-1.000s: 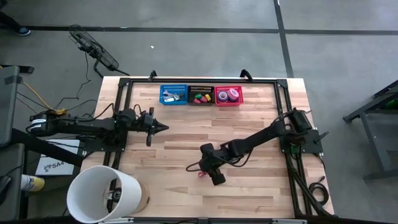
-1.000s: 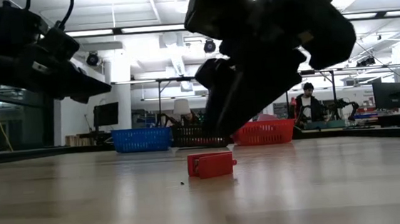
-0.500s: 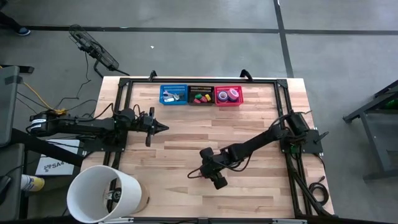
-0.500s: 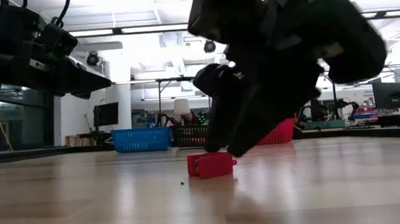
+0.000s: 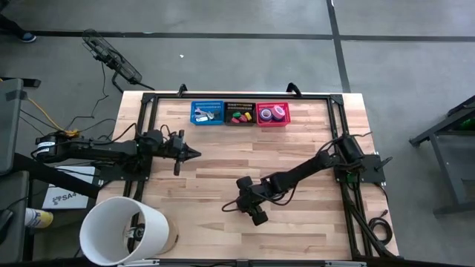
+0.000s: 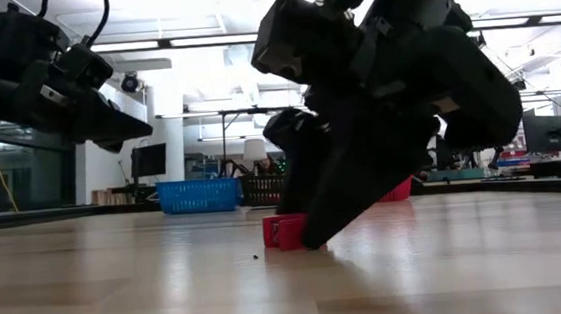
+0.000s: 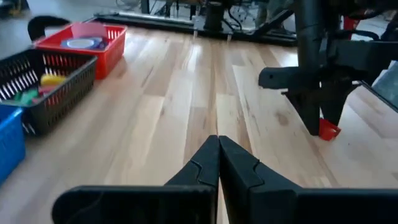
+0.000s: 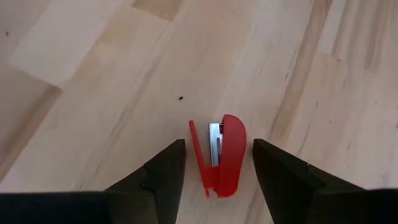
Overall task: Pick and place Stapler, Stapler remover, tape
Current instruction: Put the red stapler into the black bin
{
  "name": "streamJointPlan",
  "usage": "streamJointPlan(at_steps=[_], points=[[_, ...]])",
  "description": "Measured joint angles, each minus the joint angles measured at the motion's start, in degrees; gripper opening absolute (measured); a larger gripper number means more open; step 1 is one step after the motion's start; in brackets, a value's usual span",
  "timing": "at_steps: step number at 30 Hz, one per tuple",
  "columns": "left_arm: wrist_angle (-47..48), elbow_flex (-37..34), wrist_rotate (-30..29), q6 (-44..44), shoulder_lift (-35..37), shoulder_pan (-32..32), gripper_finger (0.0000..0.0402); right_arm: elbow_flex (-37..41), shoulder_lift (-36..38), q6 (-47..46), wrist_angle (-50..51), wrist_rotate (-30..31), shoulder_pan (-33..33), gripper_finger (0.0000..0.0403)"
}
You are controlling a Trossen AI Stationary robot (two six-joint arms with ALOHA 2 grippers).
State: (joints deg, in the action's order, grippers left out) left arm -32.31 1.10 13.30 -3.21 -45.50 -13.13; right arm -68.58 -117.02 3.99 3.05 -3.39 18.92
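One small red plastic stapler (image 8: 222, 154); three rectangular mesh baskets: blue (image 5: 207, 113), black (image 5: 240, 113), red (image 5: 272, 113); one large white cylinder (image 5: 122, 231); two dark robot arms.

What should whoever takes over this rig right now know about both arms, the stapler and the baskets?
Right pincer: open, down at the table front-centre, fingers either side of the small red plastic stapler, not yet closed on it.
Left pincer: shut, empty, waiting over the table's left side.
Far edge: blue plastic basket with metal items, black basket with colourful pieces, red basket with purple and pink tape rolls.
Done: those items are binned. Left: grasp the stapler and carry it to a basket.
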Motion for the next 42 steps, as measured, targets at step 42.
streamJointPlan(at_steps=[42], points=[[2.5,-0.04,-0.54,-1.59,0.01,0.0,0.0001,0.03,8.31,-1.44,11.06,-0.5,-13.57,0.0048]])
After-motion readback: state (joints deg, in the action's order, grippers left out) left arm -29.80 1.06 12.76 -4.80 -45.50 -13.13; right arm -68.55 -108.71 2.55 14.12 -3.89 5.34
